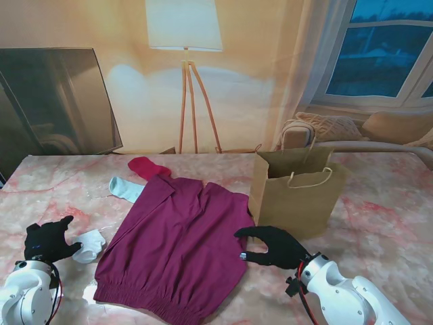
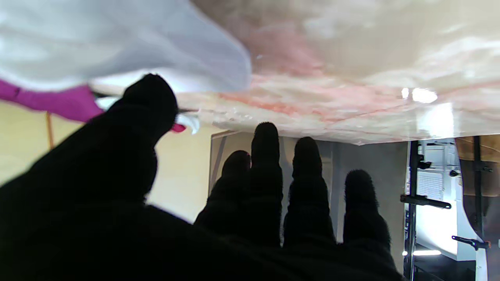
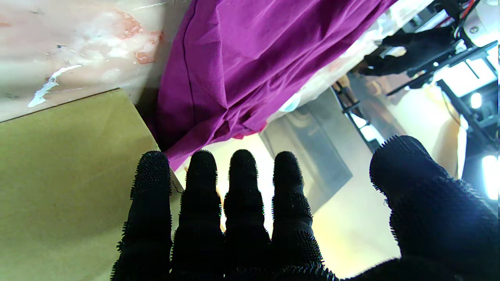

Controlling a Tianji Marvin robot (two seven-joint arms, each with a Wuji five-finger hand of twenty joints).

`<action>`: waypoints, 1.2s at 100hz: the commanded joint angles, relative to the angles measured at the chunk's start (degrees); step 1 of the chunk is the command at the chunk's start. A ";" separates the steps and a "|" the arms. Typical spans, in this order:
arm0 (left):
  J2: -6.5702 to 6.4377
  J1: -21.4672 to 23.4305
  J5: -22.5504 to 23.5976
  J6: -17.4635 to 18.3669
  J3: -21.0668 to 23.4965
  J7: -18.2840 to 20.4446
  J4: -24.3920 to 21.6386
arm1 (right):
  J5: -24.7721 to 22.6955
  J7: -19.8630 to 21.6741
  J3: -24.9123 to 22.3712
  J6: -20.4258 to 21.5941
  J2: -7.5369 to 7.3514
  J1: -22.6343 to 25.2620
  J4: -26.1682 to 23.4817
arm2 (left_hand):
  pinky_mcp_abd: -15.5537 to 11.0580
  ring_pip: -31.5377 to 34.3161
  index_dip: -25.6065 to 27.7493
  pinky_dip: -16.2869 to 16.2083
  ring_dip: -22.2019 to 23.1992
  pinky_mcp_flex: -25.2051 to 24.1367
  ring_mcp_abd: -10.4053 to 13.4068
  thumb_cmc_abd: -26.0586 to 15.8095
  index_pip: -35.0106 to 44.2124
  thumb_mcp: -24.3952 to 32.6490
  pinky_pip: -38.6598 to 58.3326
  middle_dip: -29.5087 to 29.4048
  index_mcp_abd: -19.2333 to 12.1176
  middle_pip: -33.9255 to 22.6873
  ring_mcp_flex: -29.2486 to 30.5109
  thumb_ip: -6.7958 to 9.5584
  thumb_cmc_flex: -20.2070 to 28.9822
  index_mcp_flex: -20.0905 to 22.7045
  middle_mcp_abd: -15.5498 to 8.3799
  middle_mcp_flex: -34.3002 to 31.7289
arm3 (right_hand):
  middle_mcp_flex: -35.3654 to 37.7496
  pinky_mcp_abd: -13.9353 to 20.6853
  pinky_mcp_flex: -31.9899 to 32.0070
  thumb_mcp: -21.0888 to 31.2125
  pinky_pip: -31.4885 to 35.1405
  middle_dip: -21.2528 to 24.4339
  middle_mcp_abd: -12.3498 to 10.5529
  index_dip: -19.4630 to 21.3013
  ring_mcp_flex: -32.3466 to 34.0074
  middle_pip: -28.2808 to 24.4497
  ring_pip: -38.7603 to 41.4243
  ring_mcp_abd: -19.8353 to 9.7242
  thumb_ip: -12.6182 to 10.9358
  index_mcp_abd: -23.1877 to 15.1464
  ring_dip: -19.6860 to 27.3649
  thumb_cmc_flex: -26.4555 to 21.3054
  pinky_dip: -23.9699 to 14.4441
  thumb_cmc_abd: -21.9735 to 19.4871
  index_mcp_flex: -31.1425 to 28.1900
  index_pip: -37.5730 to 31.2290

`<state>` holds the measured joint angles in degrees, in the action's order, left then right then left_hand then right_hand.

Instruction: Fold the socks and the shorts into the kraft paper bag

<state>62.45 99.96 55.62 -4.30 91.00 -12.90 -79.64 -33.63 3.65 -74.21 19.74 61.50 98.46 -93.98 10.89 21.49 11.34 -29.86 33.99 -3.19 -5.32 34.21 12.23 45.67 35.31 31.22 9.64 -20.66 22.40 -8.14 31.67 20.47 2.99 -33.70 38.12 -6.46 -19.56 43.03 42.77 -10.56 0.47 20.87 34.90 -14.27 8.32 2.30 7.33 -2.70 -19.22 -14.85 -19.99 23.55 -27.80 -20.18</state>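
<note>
Two hands [image 1: 47,240] [image 1: 274,247] hover spread and empty beside the shorts [image 1: 176,247].
Shorts lie flat, unfolded, left of the kraft paper bag [image 1: 298,196]; socks [image 1: 89,245] [image 1: 127,188] [image 1: 149,166] sit along their left and far edges. Folding seems barely begun; next, pinch the white sock.

Warm, even light fills the stand view, the lit floor lamp [image 1: 184,27] glowing at twelve o'clock — soft shadows only. In the left wrist view the near white cloth [image 2: 117,43] is blurred, glare spots the table [image 2: 420,95], and the fingers [image 2: 265,175] are backlit silhouettes.
</note>
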 commanded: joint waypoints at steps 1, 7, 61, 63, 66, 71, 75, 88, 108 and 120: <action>-0.35 -0.19 -0.61 -0.73 -0.35 1.27 -0.26 | -0.03 -0.03 0.23 -0.04 0.20 0.32 -0.01 | -0.63 1.07 -1.50 1.72 2.75 -0.77 -0.76 1.14 -1.71 -0.77 -3.80 3.86 1.58 -2.25 -3.39 -0.07 -1.69 -2.31 -0.70 2.50 | 0.56 -0.05 0.11 -1.53 1.68 -0.26 -1.73 0.32 0.74 -0.73 1.10 -0.20 -2.46 -1.57 -0.64 0.96 -1.88 -1.42 -0.55 -0.74; -0.47 -0.40 -0.22 -1.89 -0.90 1.96 -0.09 | -0.08 -0.14 0.28 0.06 0.21 0.24 0.07 | -0.96 2.56 -1.18 1.12 5.21 -0.75 -0.99 1.39 -1.90 -1.06 -4.74 7.06 1.52 -4.11 -4.21 -0.10 -1.77 -2.10 -1.07 2.93 | 0.65 -0.04 0.09 -1.51 1.71 -0.28 -1.71 0.34 0.81 -0.78 1.13 -0.24 -2.45 -1.50 -0.64 1.04 -1.89 -1.38 -0.65 -0.80; -1.13 -0.79 0.13 -3.30 -1.73 6.91 0.33 | 0.01 0.19 0.33 0.13 0.14 0.20 0.04 | -3.56 2.82 44.74 -3.15 7.66 -0.32 -0.69 3.65 50.14 -6.42 2.17 2.52 -22.63 3.20 -5.81 -3.46 7.88 15.73 -1.16 0.01 | 0.73 -0.29 0.23 -1.38 1.90 -0.33 -1.68 0.35 0.89 -0.86 1.20 -0.09 -2.45 -1.53 -0.73 0.97 -2.03 -1.42 -0.78 -0.88; -1.04 -0.80 -0.14 -2.96 -1.71 6.35 0.47 | 0.02 0.30 0.36 0.08 0.12 0.15 0.03 | -3.54 2.78 45.20 -3.26 7.14 -0.26 -0.39 3.84 51.03 -6.49 2.71 1.15 -23.64 3.68 -4.91 -3.27 8.58 16.61 -1.55 -1.39 | 0.71 -0.26 0.24 -1.41 1.90 -0.33 -1.71 0.35 0.93 -0.85 1.21 -0.21 -2.44 -1.58 -0.74 0.99 -2.03 -1.39 -0.79 -0.88; -0.92 -0.79 -0.60 -2.54 -1.65 5.65 0.56 | 0.02 0.44 0.42 0.00 0.10 0.09 0.03 | -3.49 2.40 46.23 -3.63 5.98 -0.30 0.04 3.85 52.16 -6.22 4.20 -1.48 -24.90 4.93 -2.79 -3.00 9.49 17.53 -2.02 -4.11 | 0.73 -0.24 0.22 -1.41 1.90 -0.33 -1.72 0.34 0.91 -0.87 1.20 -0.20 -2.44 -1.69 -0.74 0.99 -2.03 -1.44 -0.74 -0.86; -0.78 -0.51 -1.29 -2.06 -1.40 5.40 0.23 | 0.04 0.54 0.52 -0.09 0.08 0.01 0.05 | -3.61 1.57 48.07 -3.20 3.96 -0.26 1.04 3.56 53.10 -5.07 5.16 -5.03 -26.45 6.41 0.21 -2.45 10.30 18.15 -2.99 -8.49 | 0.78 -0.24 0.23 -1.44 1.89 -0.35 -1.69 0.36 0.90 -0.91 1.20 -0.18 -2.44 -1.67 -0.75 0.98 -2.03 -1.43 -0.80 -0.90; -0.63 -0.23 -2.14 -1.56 -1.13 5.27 -0.13 | 0.10 0.58 0.62 -0.16 0.08 -0.01 0.04 | -3.83 1.39 49.53 -3.22 2.73 -0.21 1.84 3.35 53.70 -3.95 6.25 -6.83 -27.03 6.70 3.25 -1.94 10.95 18.79 -3.42 -12.47 | 0.76 -0.26 0.22 -1.42 1.90 -0.36 -1.69 0.38 0.89 -0.92 1.20 -0.17 -2.44 -1.60 -0.75 0.94 -2.04 -1.46 -0.86 -0.96; 0.13 0.64 -5.52 -0.22 -0.25 3.81 -1.47 | -0.08 0.79 0.80 -0.35 0.03 -0.05 -0.22 | -4.05 3.83 52.81 -3.55 1.29 2.45 3.05 3.45 54.85 0.71 9.96 -5.60 -27.39 5.01 14.25 -1.39 11.71 20.07 -4.36 -25.49 | 0.80 -0.13 0.09 -1.44 1.96 -0.37 -1.65 0.37 1.03 -0.95 1.26 -0.09 -2.44 -1.56 -0.79 0.95 -2.06 -1.48 -0.85 -0.98; 1.51 1.89 -8.08 1.82 0.68 -1.85 -4.63 | -0.43 0.34 1.07 -1.16 0.14 -0.47 -0.58 | -2.78 9.53 55.98 -4.15 3.78 7.06 3.22 4.79 56.25 0.82 14.27 6.91 -27.72 9.69 22.59 -0.62 15.13 21.31 -6.92 -41.27 | 0.91 0.47 -0.33 -1.03 2.00 -0.48 -1.48 0.34 1.56 -1.16 1.48 -0.06 -2.48 -1.29 -0.87 0.72 -1.97 -1.08 -0.88 -0.99; 1.82 2.97 -7.47 2.70 1.01 -3.52 -8.03 | -0.64 -0.12 1.44 -1.40 0.23 -0.72 -1.11 | -2.81 11.02 56.26 -3.97 5.02 7.50 3.23 4.99 56.42 1.59 14.60 9.13 -27.47 9.38 23.78 -0.42 14.92 21.46 -6.79 -40.85 | 0.96 0.95 -0.83 -0.51 2.02 -0.59 -1.37 0.31 2.07 -1.41 1.68 -0.18 -2.48 -0.98 -0.93 0.66 -1.80 -0.47 -0.93 -1.01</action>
<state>63.94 102.53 47.65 -2.23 92.12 -15.76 -85.06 -33.95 3.80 -73.16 18.41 61.49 97.65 -94.17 7.56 30.81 66.10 -32.47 37.84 4.43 -3.08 39.10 64.76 43.46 49.00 38.66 -15.41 -11.14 44.06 -8.18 44.37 39.49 -2.56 -73.03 38.14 -6.47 -20.13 43.03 43.37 -10.56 0.47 20.87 35.22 -14.27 8.32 2.31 7.33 -2.70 -19.22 -14.86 -19.99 23.54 -27.80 -20.23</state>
